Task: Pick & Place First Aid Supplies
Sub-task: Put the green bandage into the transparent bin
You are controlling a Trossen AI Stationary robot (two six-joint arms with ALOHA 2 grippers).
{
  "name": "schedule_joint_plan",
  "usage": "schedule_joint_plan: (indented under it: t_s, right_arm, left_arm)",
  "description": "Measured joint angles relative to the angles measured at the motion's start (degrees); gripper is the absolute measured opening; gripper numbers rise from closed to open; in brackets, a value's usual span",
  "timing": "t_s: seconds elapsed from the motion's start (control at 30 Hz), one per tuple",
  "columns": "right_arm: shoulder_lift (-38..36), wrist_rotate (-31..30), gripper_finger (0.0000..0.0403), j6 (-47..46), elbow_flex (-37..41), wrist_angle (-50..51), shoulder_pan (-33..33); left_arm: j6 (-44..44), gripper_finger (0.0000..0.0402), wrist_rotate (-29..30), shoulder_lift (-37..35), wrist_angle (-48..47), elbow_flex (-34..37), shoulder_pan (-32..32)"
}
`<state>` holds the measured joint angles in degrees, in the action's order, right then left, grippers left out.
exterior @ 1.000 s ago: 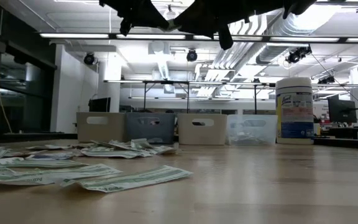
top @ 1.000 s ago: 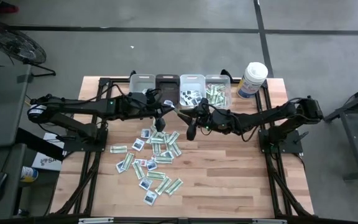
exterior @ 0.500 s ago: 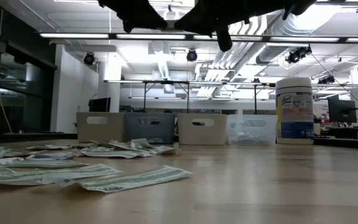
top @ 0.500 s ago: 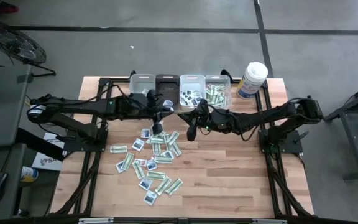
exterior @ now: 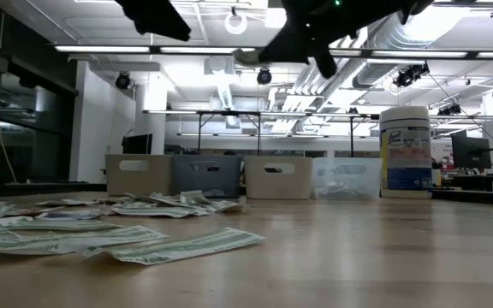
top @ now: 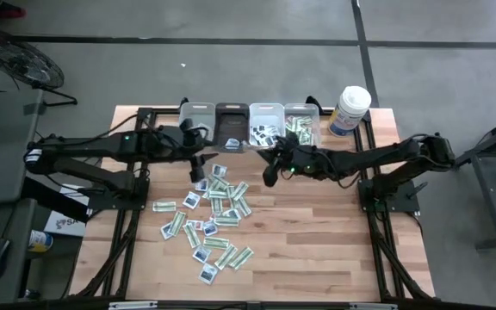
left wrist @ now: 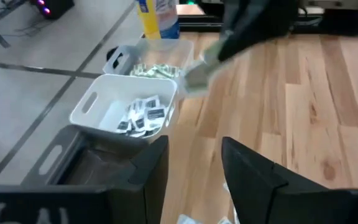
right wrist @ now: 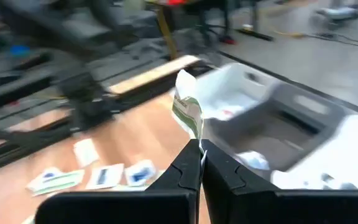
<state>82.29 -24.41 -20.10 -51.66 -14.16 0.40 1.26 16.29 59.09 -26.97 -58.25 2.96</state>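
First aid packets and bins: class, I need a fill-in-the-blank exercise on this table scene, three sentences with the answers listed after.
1. The right gripper is shut on a green-and-white ____.
2. The row at the table's far edge has ____ bins.
3. The canister stands beside the bins at the ____ end of the row, seen from above.

Missing words: packet; four; right

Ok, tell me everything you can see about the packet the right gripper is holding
The packet is a narrow strip, white with a green band, and looks like thin paper. The right gripper is shut on its lower end, so it stands up from the fingertips, slightly bent. It hangs in the air above the wooden table, near the row of bins at the far edge, touching nothing but the fingers. Its print is too blurred to read.
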Motion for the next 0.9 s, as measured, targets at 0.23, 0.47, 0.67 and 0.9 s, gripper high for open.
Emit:
schedule_joint_plan:
  t_s: [0.23, 0.47, 0.67, 0.9]
  right_arm:
    - [-5.9, -5.1, 0.0, -7.3, 0.0, 17.8, -5.1]
    - [-7.0, -6.9, 0.0, -8.7, 0.0, 28.0, -12.4]
    - [-7.0, -8.2, 0.0, -12.2, 0.0, 33.0, -19.3]
    - [-5.3, -4.9, 0.0, -15.9, 0.0, 34.9, -27.1]
  left_arm:
    - [0.7, 0.0146, 0.9, -5.9, -6.0, 0.0, 0.0]
    - [3.1, 0.0146, 0.4, -9.8, -8.2, 0.0, 0.0]
    - [4.8, 0.0146, -1.5, -10.9, -9.5, 0.0, 0.0]
    - [5.3, 0.0146, -4.6, -11.2, -10.4, 2.4, -2.0]
